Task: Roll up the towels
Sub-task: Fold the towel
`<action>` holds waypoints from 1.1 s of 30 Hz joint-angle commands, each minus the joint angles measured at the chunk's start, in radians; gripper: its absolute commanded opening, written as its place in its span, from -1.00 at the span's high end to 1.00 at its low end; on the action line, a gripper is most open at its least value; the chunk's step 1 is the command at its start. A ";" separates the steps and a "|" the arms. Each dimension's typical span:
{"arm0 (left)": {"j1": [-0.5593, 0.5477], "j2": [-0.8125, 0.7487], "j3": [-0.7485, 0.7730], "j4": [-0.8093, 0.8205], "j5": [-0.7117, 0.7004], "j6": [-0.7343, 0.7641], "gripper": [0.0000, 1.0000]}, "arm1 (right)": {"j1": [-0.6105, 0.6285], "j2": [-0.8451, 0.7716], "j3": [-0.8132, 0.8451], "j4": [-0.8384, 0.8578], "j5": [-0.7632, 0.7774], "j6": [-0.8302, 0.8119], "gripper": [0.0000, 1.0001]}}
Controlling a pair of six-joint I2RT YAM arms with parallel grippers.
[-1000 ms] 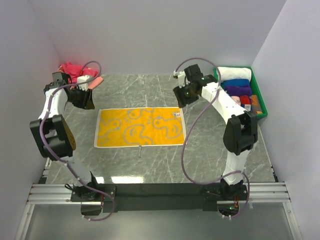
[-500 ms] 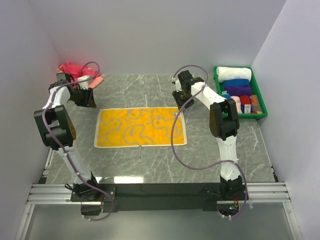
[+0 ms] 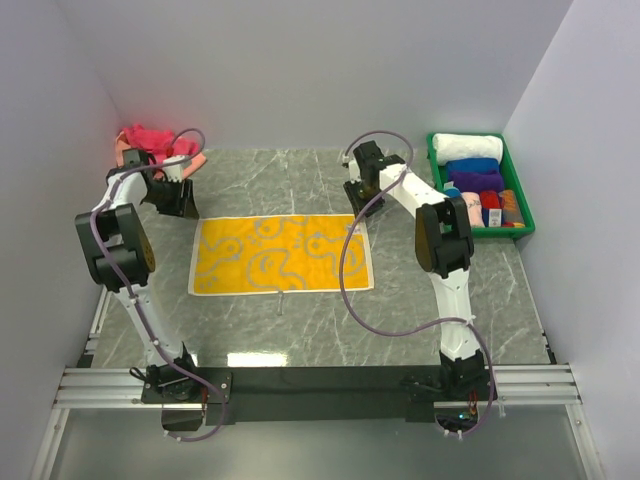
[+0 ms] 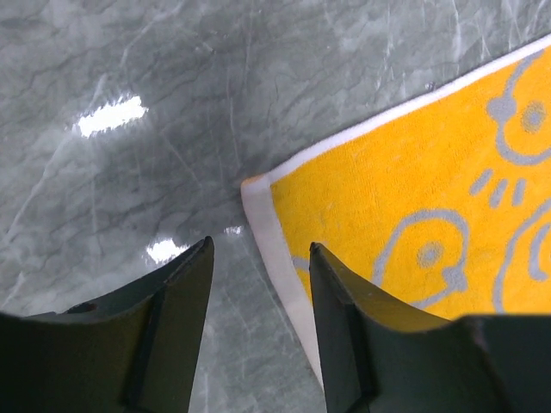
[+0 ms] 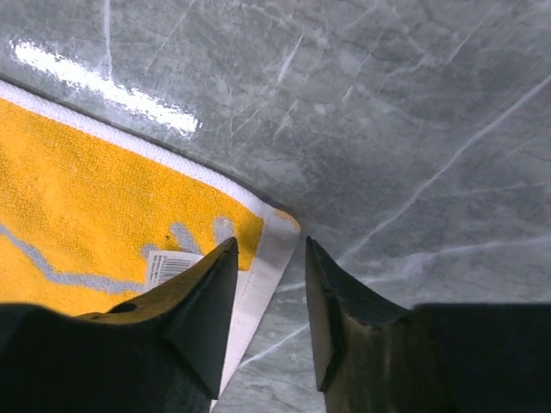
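Observation:
A yellow towel (image 3: 281,254) with grey duck outlines and a white border lies flat on the grey marble table. My left gripper (image 3: 183,207) is open just over its far left corner (image 4: 255,184), the white edge running between the jaws. My right gripper (image 3: 358,208) is open just over its far right corner (image 5: 284,225), next to the white label (image 5: 168,266). Neither holds anything.
A pile of pink and red towels (image 3: 152,143) lies at the back left. A green bin (image 3: 519,183) at the back right holds several rolled towels, a white one (image 3: 468,146) at its far end.
Both grippers have moved in from beside the towel and come down over its far corners. The right arm has lowered. The towel has not moved.

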 commanded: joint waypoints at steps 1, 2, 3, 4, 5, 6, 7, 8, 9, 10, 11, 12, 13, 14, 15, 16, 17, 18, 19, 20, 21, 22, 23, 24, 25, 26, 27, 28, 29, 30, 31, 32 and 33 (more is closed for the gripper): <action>-0.026 0.028 0.055 0.011 -0.011 0.002 -0.09 | -0.007 0.029 0.044 0.016 -0.025 0.008 0.23; -0.028 0.036 0.060 0.014 -0.016 0.002 -0.09 | -0.007 0.036 0.052 0.011 -0.027 0.007 0.28; -0.032 0.051 0.067 0.014 -0.027 -0.004 -0.09 | -0.006 0.039 0.055 0.009 -0.028 0.007 0.34; -0.032 0.060 0.074 0.012 -0.033 -0.004 -0.07 | -0.007 0.042 0.057 0.008 -0.033 0.008 0.44; -0.035 0.066 0.080 0.012 -0.038 -0.002 -0.06 | -0.007 0.041 0.057 0.008 -0.039 0.008 0.49; -0.036 0.072 0.081 0.017 -0.042 -0.005 -0.05 | -0.006 0.041 0.057 0.008 -0.042 0.010 0.55; -0.037 0.076 0.081 0.025 -0.047 -0.010 -0.04 | -0.007 0.039 0.054 0.009 -0.044 0.013 0.66; -0.037 0.077 0.080 0.032 -0.048 -0.011 -0.03 | -0.007 0.036 0.055 0.011 -0.047 0.015 0.75; -0.039 0.080 0.078 0.037 -0.057 -0.016 -0.02 | -0.007 0.039 0.057 0.011 -0.045 0.015 0.91; -0.040 0.082 0.080 0.041 -0.067 -0.018 -0.01 | -0.007 0.038 0.057 0.011 -0.042 0.015 1.00; -0.042 0.086 0.081 0.043 -0.070 -0.018 -0.01 | -0.006 0.041 0.057 0.011 -0.038 0.013 1.00; -0.043 0.094 0.089 0.039 -0.073 -0.016 0.00 | -0.006 0.039 0.055 0.012 -0.038 0.013 1.00; -0.043 0.100 0.092 0.037 -0.079 -0.018 0.01 | -0.007 0.036 0.053 0.015 -0.039 0.010 1.00; -0.046 0.105 0.095 0.037 -0.082 -0.019 0.01 | -0.007 0.033 0.047 0.016 -0.042 0.008 1.00; -0.051 0.112 0.101 0.031 -0.085 -0.012 0.01 | -0.006 0.030 0.044 0.020 -0.042 0.008 1.00; -0.054 0.115 0.104 0.032 -0.097 -0.010 0.01 | -0.007 0.024 0.041 0.025 -0.044 0.005 1.00; -0.055 0.117 0.104 0.037 -0.097 -0.010 0.01 | -0.007 0.021 0.037 0.025 -0.044 0.005 1.00; -0.057 0.122 0.104 0.038 -0.097 -0.005 0.01 | -0.007 0.018 0.034 0.028 -0.045 0.004 1.00; -0.059 0.125 0.107 0.040 -0.100 -0.005 0.02 | -0.007 0.012 0.030 0.034 -0.047 0.004 1.00; -0.062 0.129 0.110 0.038 -0.107 -0.005 0.04 | -0.007 0.012 0.027 0.032 -0.050 0.004 1.00; -0.069 0.135 0.115 0.038 -0.107 -0.002 0.08 | -0.006 0.010 0.027 0.032 -0.053 0.004 1.00; -0.072 0.137 0.117 0.038 -0.110 -0.005 0.10 | -0.007 0.012 0.029 0.032 -0.053 0.004 1.00; -0.078 0.138 0.115 0.043 -0.113 -0.005 0.12 | -0.006 0.012 0.029 0.032 -0.051 0.004 1.00; -0.086 0.138 0.111 0.045 -0.119 -0.007 0.17 | -0.006 0.012 0.029 0.032 -0.051 0.004 1.00; -0.091 0.137 0.107 0.051 -0.125 -0.008 0.21 | -0.007 0.010 0.030 0.031 -0.050 0.004 1.00; -0.095 0.137 0.103 0.052 -0.127 -0.008 0.24 | -0.006 0.010 0.030 0.031 -0.048 0.004 1.00; -0.100 0.135 0.094 0.057 -0.140 -0.010 0.29 | -0.009 0.009 0.030 0.032 -0.048 0.002 1.00; -0.103 0.135 0.089 0.058 -0.145 -0.010 0.31 | -0.007 0.009 0.029 0.031 -0.048 0.002 1.00; -0.105 0.134 0.084 0.066 -0.150 -0.011 0.32 | -0.007 0.007 0.029 0.031 -0.047 0.001 1.00; -0.106 0.132 0.075 0.068 -0.154 -0.013 0.33 | -0.007 0.007 0.030 0.031 -0.047 0.001 1.00; -0.108 0.134 0.074 0.066 -0.157 -0.012 0.38 | -0.007 0.007 0.030 0.029 -0.047 0.001 1.00; -0.108 0.134 0.072 0.066 -0.162 -0.010 0.41 | -0.009 0.007 0.034 0.028 -0.045 -0.001 1.00; -0.108 0.137 0.069 0.066 -0.165 -0.011 0.49 | -0.007 0.006 0.034 0.026 -0.044 -0.002 1.00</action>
